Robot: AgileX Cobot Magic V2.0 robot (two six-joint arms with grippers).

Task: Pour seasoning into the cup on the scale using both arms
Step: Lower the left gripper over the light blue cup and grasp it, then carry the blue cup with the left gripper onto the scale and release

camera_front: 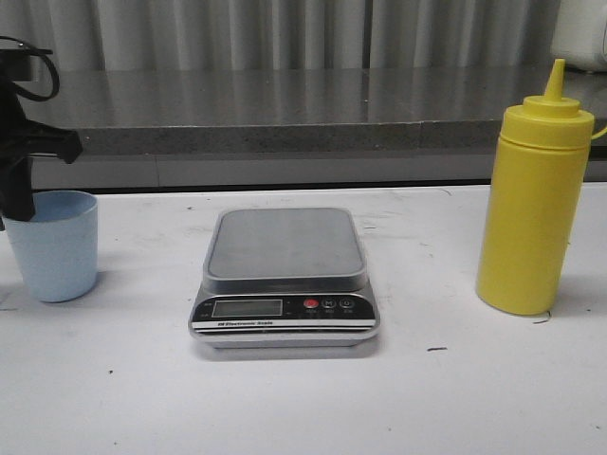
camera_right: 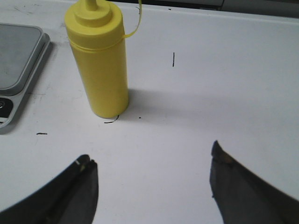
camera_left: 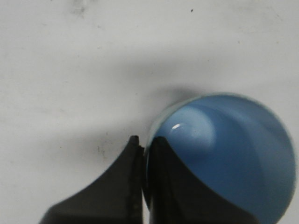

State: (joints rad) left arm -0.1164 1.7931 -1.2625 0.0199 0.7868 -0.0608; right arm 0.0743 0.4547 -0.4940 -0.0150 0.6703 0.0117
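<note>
Two arms, two jobs: my left gripper (camera_left: pixel 144 154) is clamped on the rim of the cup (camera_front: pixel 54 244), which stands left of the scale (camera_front: pixel 285 275); the platform lies to its right. My right gripper (camera_right: pixel 152 179) gapes, seasoning (camera_right: pixel 98 60) upright ahead, right of the scale.
</note>
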